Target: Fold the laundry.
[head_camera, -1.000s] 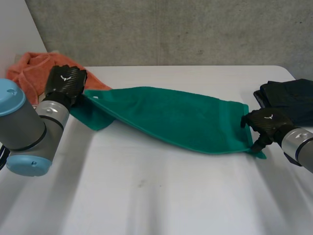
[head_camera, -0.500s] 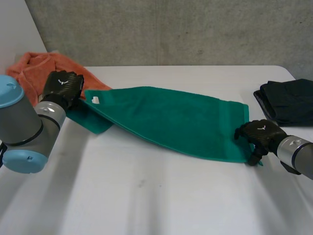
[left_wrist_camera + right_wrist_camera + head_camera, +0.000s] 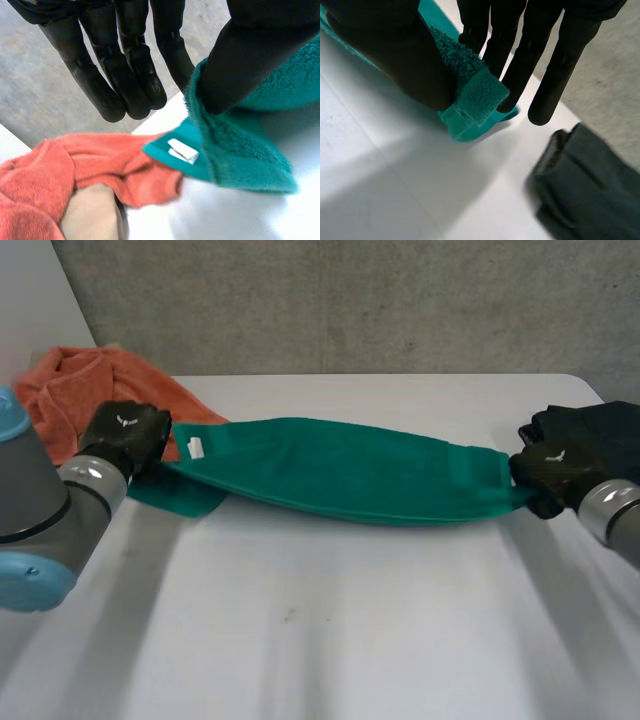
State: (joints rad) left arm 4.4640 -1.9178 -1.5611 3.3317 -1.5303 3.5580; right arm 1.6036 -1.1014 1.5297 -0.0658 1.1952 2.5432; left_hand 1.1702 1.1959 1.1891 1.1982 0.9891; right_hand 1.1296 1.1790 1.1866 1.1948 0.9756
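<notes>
We see the green towel (image 3: 350, 472) drawn out into a long narrow band across the far half of the white worktop (image 3: 330, 640), held at each end by a hand; whether its sagging middle touches the worktop we cannot tell. At its left end a small white tag (image 3: 195, 448) faces up, and a loose flap of the towel hangs under the left hand (image 3: 125, 435). In the left wrist view that hand (image 3: 125, 65) keeps its fingers nearly straight while the thumb clamps the towel's edge (image 3: 240, 150) against them, the tag (image 3: 182, 151) just past the fingertips. The right hand (image 3: 555, 465) holds the opposite end; in its wrist view its thumb (image 3: 395, 50) and fingers (image 3: 520, 65) pinch a hemmed corner of the towel (image 3: 475, 92) between them. An orange cloth (image 3: 80, 390) lies bunched just beyond the left hand at the worktop's far left corner. A dark garment (image 3: 610, 430) lies right behind the right hand.
</notes>
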